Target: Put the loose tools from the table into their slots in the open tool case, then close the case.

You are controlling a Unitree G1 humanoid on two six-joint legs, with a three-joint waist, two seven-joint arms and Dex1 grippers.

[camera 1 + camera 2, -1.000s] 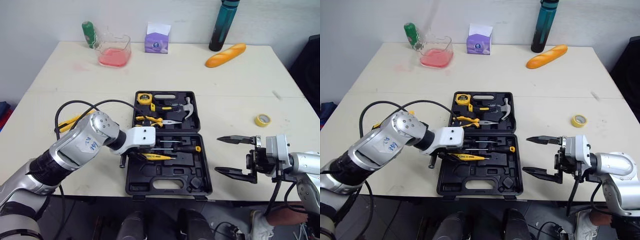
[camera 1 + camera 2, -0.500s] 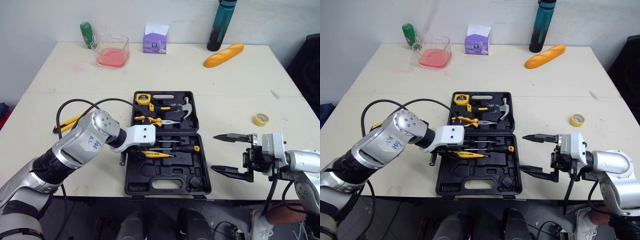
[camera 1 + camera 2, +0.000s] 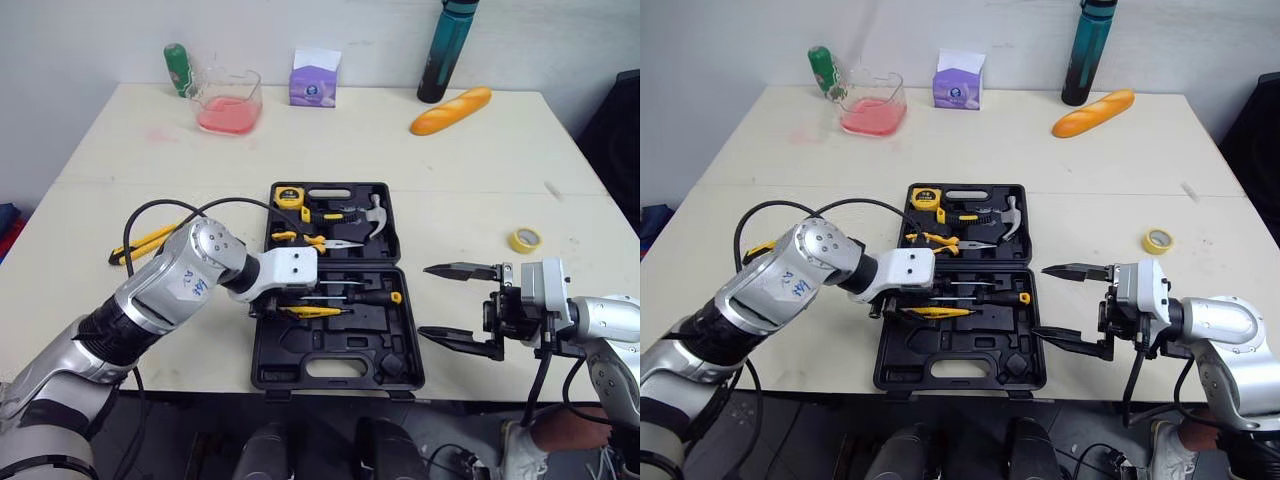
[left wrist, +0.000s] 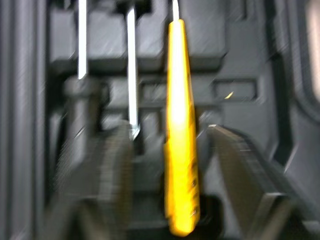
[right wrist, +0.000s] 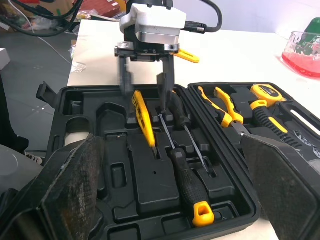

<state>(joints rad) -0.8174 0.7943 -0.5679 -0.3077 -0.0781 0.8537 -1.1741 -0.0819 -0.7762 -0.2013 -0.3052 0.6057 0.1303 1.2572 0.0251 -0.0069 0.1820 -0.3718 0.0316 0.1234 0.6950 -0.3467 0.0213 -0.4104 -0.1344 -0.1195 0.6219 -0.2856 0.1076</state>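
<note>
The left arm [image 3: 165,300] and right arm [image 3: 612,322] are clad in silver, with black cables [image 3: 150,204] attached; blue handwriting [image 3: 188,288] is borne on the left; left claw [image 5: 147,106] and right claw [image 3: 423,300] are black.

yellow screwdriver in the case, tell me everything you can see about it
The yellow screwdriver is slim, with a glossy yellow handle that looks like plastic and a thin metal shaft. It lies flat in the near half of the open tool case, beside the black-handled screwdriver. The left gripper has its jaws open on either side of the handle, with a gap showing on both sides. Whether it is fully seated in a slot cannot be told.
</note>
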